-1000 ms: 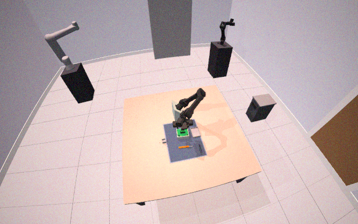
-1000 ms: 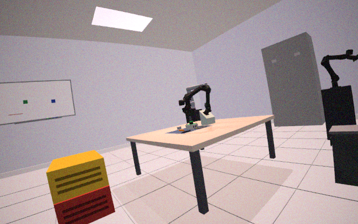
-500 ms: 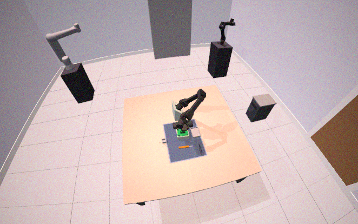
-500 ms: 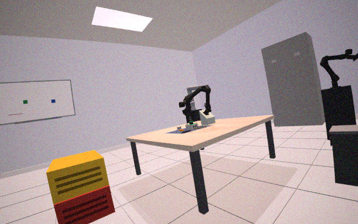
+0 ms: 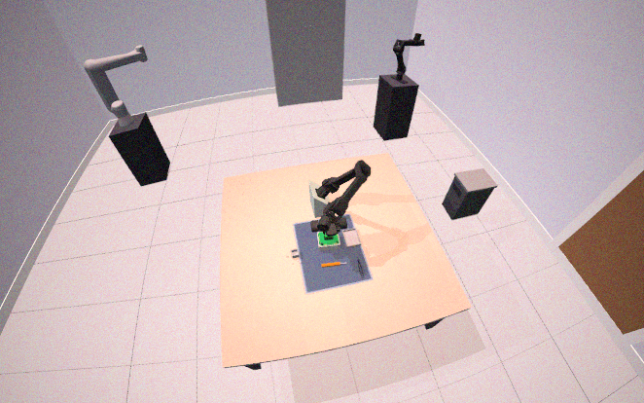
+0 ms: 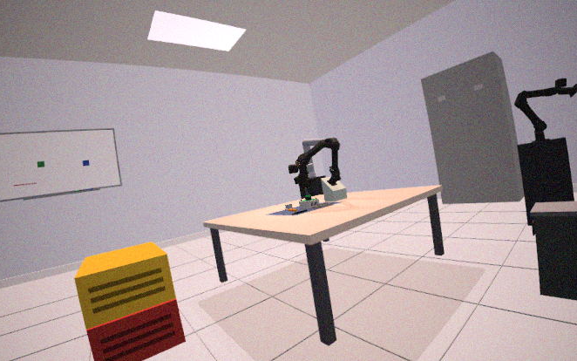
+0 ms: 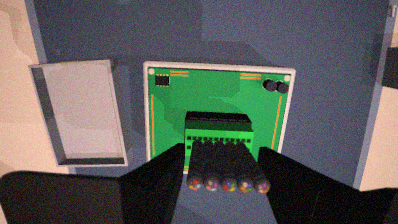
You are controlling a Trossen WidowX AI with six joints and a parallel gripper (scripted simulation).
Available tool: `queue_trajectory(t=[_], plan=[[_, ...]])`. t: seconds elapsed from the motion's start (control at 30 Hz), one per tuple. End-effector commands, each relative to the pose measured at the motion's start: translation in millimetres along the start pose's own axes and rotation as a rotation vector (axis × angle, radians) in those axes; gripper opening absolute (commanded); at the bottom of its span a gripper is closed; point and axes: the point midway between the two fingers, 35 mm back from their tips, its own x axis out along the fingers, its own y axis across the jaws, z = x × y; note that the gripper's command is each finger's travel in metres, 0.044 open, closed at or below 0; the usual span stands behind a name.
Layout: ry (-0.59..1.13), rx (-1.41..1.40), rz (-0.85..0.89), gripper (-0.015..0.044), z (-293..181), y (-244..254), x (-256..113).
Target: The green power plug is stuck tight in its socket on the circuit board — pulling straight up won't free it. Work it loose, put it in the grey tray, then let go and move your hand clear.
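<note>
Counter (image 6: 371, 208): pale top, dark legs, standing level. Black arm (image 6: 333, 142): arched above it, mounted on a pale wedge-shaped base (image 6: 336, 194). Whiteboard (image 6: 57, 154): on the wall, bearing one green and one blue square. Yellow box (image 6: 125, 284): resting upon a red box (image 6: 138, 334).
</note>
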Motion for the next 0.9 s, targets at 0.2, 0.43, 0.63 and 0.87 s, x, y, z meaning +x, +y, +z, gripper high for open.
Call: queue_trajectory(t=[0.2, 0.43, 0.63, 0.87], plan=[[0.000, 0.006, 0.003, 0.0000, -0.7, 0.1, 0.9], [0.000, 0.006, 0.003, 0.0000, -0.7, 0.1, 0.9], [0.000, 0.006, 0.003, 0.0000, -0.7, 0.0, -2.0], [0.000, 0.006, 0.003, 0.0000, -0.7, 0.0, -7.1]])
